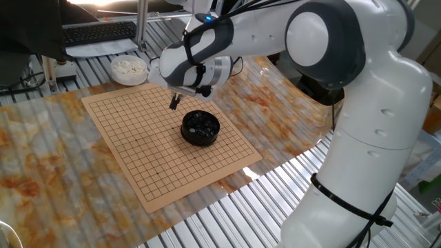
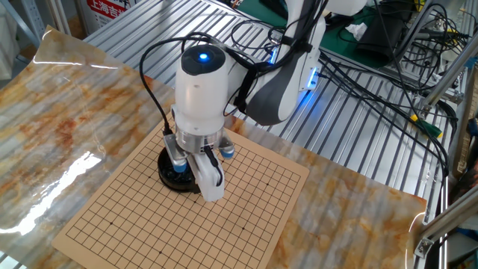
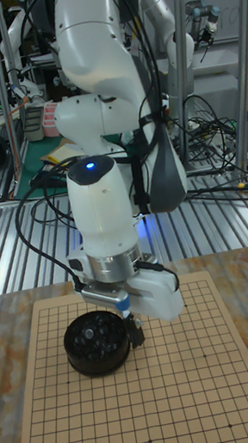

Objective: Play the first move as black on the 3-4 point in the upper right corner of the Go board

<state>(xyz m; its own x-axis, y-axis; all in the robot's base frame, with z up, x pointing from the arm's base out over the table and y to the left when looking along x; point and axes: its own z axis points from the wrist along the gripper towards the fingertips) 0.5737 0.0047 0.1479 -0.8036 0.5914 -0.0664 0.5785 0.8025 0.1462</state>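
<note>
The tan Go board lies on the table with no stone on its grid. A wide black bowl of black stones stands on it. My gripper hangs just above the board, beside the bowl's rim. Its dark fingers are pressed together, and any black stone between them would be too small to make out. In the tall fixed view the gripper is just right of the bowl. The 3-4 point is a bare crossing near the far right corner, well to the gripper's right.
A white bowl of white stones stands off the board's far corner, with a keyboard behind it. The arm's big white wrist hides the fingers in the other fixed view. Cables lie on the slatted metal behind.
</note>
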